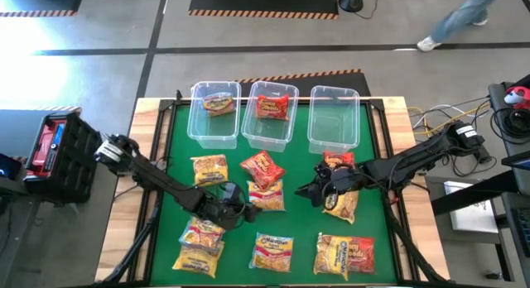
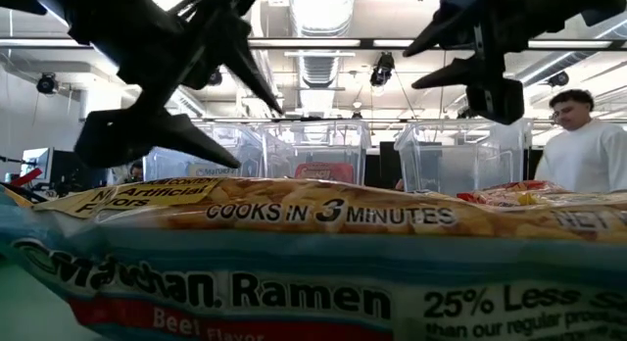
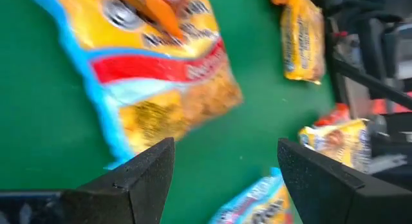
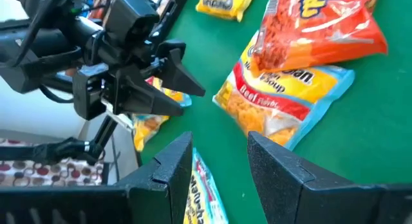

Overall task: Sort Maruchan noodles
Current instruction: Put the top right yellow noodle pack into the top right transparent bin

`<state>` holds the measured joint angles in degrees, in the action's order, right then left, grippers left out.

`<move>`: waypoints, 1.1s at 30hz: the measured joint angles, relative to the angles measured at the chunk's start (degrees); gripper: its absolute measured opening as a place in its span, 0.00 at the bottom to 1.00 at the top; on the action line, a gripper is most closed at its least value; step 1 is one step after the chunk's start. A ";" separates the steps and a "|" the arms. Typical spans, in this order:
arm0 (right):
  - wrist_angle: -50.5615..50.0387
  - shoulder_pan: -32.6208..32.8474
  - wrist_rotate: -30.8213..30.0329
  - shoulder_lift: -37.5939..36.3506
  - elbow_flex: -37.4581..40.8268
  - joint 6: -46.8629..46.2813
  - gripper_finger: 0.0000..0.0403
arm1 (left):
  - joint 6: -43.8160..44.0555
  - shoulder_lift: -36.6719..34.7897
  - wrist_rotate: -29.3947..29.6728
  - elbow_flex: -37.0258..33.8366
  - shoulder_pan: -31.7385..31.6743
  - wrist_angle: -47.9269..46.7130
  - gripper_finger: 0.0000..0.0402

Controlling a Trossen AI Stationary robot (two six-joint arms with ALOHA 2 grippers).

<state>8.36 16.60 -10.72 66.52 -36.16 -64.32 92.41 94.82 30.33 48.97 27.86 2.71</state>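
Note:
Several Maruchan noodle packets lie flat on the green mat point(image 1: 302, 230). A red packet point(image 1: 262, 166) rests on a yellow one point(image 1: 267, 197) at mid-table. My left gripper point(image 1: 242, 207) hangs open above the mat just left of that yellow packet point(image 3: 161, 76), touching nothing. My right gripper point(image 1: 312, 191) hovers slightly open to that pair's right, beside another red packet point(image 1: 337, 160) and a yellow one point(image 1: 342, 205); only green mat shows between its fingers point(image 4: 219, 156). The left bin point(image 1: 214, 114) holds a yellow packet point(image 1: 219, 103), the middle bin point(image 1: 269, 116) a red one point(image 1: 273, 106).
The right bin point(image 1: 333, 118) stands along the far edge with no packet in it. More packets point(image 1: 199, 247) point(image 1: 272, 251) point(image 1: 344, 255) lie along the near edge; one point(image 2: 313, 263) fills the low view. A person point(image 2: 588, 145) stands beyond the table's right.

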 joint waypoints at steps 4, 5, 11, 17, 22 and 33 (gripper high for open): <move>-2.95 -0.13 2.08 -0.09 -0.44 -1.94 0.35 | -2.34 1.47 0.06 0.01 0.00 7.23 0.64; -3.79 -0.13 3.33 -0.09 -0.58 -2.12 0.35 | -2.99 1.70 0.07 0.02 0.00 8.42 0.64; -10.97 -0.11 14.07 -0.09 -1.78 -3.12 0.35 | -7.12 2.71 -0.31 2.64 0.00 10.42 0.64; -37.73 1.23 17.01 -0.09 -7.86 -7.71 0.35 | -11.98 5.33 -0.77 7.78 -1.16 9.41 0.64; -58.96 3.01 16.68 -0.09 -10.99 -10.03 0.35 | -12.65 7.88 -2.97 9.84 -2.43 9.07 0.64; -63.48 3.04 14.83 4.58 -6.77 -11.61 0.35 | -15.42 7.94 -4.42 10.27 -4.00 10.19 0.64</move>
<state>-55.12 19.64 4.10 71.10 -42.93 -75.94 76.99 102.76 25.91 59.24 23.86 12.91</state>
